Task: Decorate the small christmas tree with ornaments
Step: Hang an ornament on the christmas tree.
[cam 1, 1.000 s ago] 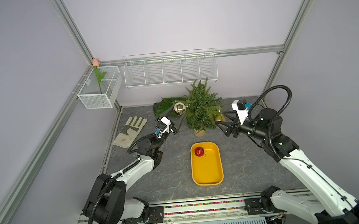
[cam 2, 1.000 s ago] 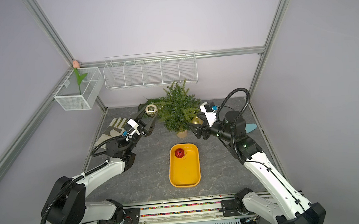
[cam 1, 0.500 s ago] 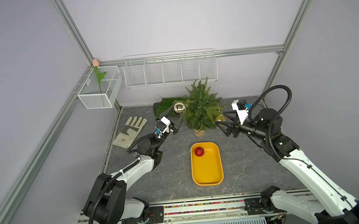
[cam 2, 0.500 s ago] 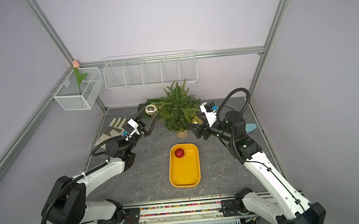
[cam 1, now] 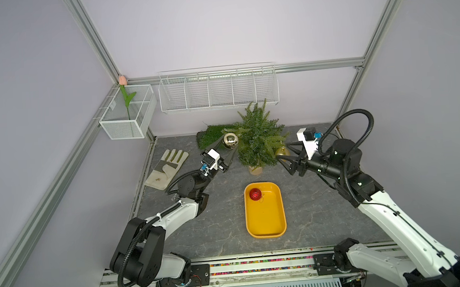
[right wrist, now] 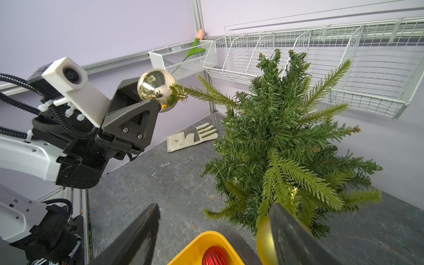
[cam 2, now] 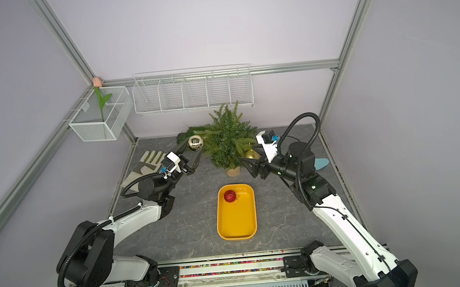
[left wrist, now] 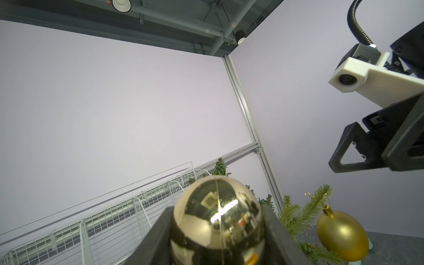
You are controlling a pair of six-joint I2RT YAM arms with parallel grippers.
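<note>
The small christmas tree [cam 1: 259, 139] [cam 2: 228, 141] [right wrist: 282, 142] stands at the back of the table. My left gripper [cam 1: 229, 144] [cam 2: 194, 148] [left wrist: 218, 229] is shut on the mirror-like pale gold ornament [cam 1: 231, 140] [left wrist: 218, 218] [right wrist: 156, 88], whose cap meets the tip of a left branch. A matte gold ornament [cam 1: 282, 152] [left wrist: 341, 234] [right wrist: 263, 238] hangs low on the tree's right side. My right gripper [cam 1: 282, 153] [right wrist: 214, 206] is open beside it, one finger partly covering it. The ribbed red ornament [cam 1: 255, 194] [right wrist: 214, 255] lies in the yellow tray [cam 1: 266, 224].
A work glove [cam 1: 167, 168] lies at the left. A fake grass patch [cam 1: 211, 134] sits behind the left gripper. A wire rack [cam 1: 218, 89] and a mesh basket [cam 1: 127, 123] with a pink tulip hang on the walls. A teal object [cam 2: 321, 163] lies behind the right arm.
</note>
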